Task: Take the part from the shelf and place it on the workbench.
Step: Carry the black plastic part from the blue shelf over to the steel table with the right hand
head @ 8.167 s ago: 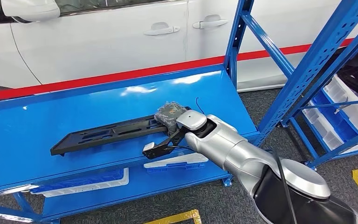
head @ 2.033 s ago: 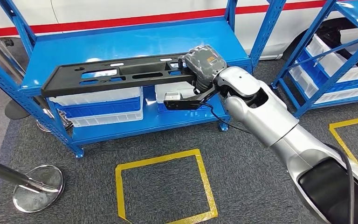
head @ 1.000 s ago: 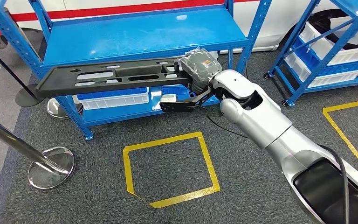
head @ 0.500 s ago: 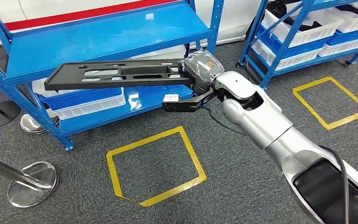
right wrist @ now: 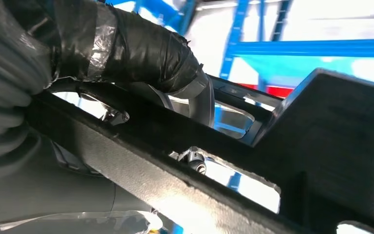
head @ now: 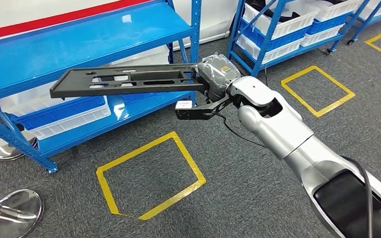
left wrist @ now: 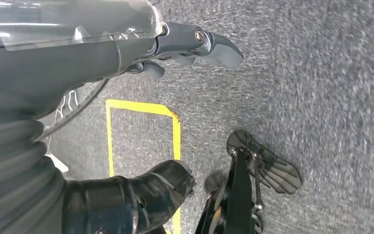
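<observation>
Now carrying | right hand (head: pixel 217 75) clasps one end of long flat black slotted plastic part (head: pixel 124 81), held level beside blue steel shelf (head: pixel 54 47) | left hand (left wrist: pixel 190 46) holds nothing, fingers loosely curled | next: find tabletop, lower part flat

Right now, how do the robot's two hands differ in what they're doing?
The right robot hand grips one end of the long black plastic part, holding it roughly level out in front of the blue metal shelf. The left robot hand holds nothing; it hangs over the grey carpet floor with fingers loosely curled. Both have dark fingers.
</observation>
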You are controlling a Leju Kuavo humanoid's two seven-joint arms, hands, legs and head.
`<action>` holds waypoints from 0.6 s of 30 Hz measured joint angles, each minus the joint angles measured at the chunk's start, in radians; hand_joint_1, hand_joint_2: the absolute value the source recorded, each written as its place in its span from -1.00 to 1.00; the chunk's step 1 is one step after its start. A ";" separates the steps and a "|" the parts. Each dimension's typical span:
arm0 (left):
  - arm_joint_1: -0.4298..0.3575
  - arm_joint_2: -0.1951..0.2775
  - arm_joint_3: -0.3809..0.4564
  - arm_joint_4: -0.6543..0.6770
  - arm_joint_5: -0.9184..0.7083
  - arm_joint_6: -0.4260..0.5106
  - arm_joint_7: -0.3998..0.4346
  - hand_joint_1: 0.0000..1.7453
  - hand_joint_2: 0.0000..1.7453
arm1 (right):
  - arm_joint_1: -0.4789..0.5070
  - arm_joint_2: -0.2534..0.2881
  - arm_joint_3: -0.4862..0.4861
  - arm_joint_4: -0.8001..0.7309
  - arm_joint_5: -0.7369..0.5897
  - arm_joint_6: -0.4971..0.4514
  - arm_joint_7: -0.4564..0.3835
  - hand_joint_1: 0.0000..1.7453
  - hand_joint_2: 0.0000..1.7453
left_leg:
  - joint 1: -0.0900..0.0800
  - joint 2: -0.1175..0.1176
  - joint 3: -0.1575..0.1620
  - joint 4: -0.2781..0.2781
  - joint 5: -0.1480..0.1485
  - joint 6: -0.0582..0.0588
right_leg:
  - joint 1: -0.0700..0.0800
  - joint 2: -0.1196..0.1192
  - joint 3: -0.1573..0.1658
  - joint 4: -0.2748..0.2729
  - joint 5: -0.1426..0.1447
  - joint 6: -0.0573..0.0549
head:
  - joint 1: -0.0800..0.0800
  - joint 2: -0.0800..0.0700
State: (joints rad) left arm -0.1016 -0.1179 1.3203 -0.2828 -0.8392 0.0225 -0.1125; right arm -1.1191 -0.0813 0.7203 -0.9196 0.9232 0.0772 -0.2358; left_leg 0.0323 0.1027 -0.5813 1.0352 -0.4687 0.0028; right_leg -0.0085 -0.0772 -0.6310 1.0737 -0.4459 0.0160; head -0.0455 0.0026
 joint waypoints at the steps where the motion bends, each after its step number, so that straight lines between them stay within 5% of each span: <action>1: -0.001 0.000 0.000 0.000 0.000 0.000 -0.001 -1.00 1.00 | -0.002 0.000 0.000 0.000 0.000 0.000 0.001 1.00 1.00 | -0.003 0.010 0.002 -0.002 0.000 -0.007 | 0.006 -0.007 0.003 -0.015 -0.002 -0.008 | 0.000 0.000; 4: -0.003 0.000 0.000 0.000 0.000 0.000 -0.003 -1.00 1.00 | -0.006 -0.001 -0.001 0.001 0.000 0.000 0.002 1.00 1.00 | -0.004 0.029 0.008 -0.005 -0.007 -0.027 | 0.009 0.031 0.001 -0.025 0.007 -0.033 | -0.001 0.000; 6: -0.002 0.000 0.000 0.000 0.000 -0.002 -0.004 -1.00 1.00 | -0.009 0.001 -0.001 0.001 0.000 0.000 0.002 1.00 1.00 | 0.000 -0.020 -0.013 0.048 -0.050 -0.031 | 0.005 0.056 0.002 -0.036 0.018 -0.050 | -0.001 0.000; 8: 0.001 0.001 0.000 0.000 0.001 -0.003 -0.005 -1.00 1.00 | -0.009 0.006 0.000 0.002 0.001 0.001 0.002 1.00 1.00 | -0.001 -0.079 -0.069 0.172 -0.116 -0.028 | 0.009 0.082 -0.001 -0.038 0.022 -0.061 | -0.001 0.000; 10: 0.003 0.003 0.000 0.000 0.001 -0.004 -0.006 -1.00 1.00 | -0.006 0.009 0.002 0.004 0.002 0.001 0.002 1.00 1.00 | -0.006 -0.095 -0.114 0.265 -0.139 -0.023 | 0.017 0.114 -0.004 -0.035 0.024 -0.066 | -0.001 0.000; 12: 0.004 0.004 0.000 0.000 0.001 -0.006 -0.007 -1.00 1.00 | -0.006 0.010 0.003 0.004 0.004 0.003 0.002 1.00 1.00 | -0.010 -0.104 -0.098 0.220 -0.088 -0.014 | 0.022 0.146 -0.005 -0.028 0.023 -0.067 | -0.001 0.000; 14: 0.005 0.007 0.000 0.000 0.001 -0.007 -0.009 -1.00 1.00 | -0.013 0.010 0.004 0.005 0.008 0.008 0.003 1.00 1.00 | -0.010 -0.152 -0.045 0.095 -0.023 -0.001 | 0.025 0.175 -0.010 -0.018 0.021 -0.067 | -0.001 0.000; 16: 0.005 0.010 0.000 0.000 0.002 -0.007 -0.011 -1.00 1.00 | -0.025 0.013 0.006 0.007 0.012 0.016 0.005 1.00 1.00 | -0.009 -0.197 -0.016 0.022 -0.005 0.005 | 0.020 0.201 -0.023 -0.011 0.024 -0.060 | 0.000 0.000; 18: 0.002 0.012 0.000 0.000 0.002 -0.007 -0.012 -1.00 1.00 | -0.035 0.014 0.008 0.011 0.015 0.024 0.008 1.00 1.00 | -0.011 -0.188 -0.009 0.007 -0.006 0.006 | 0.012 0.229 -0.033 -0.014 0.032 -0.047 | -0.001 0.000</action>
State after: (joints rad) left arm -0.0998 -0.1058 1.3199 -0.2826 -0.8372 0.0157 -0.1244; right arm -1.1542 -0.0676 0.7288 -0.9089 0.9380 0.1008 -0.2280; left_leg 0.0217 -0.0856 -0.5904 1.0422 -0.4744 0.0090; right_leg 0.0034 0.1521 -0.6644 1.0601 -0.4138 -0.0311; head -0.0464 0.0027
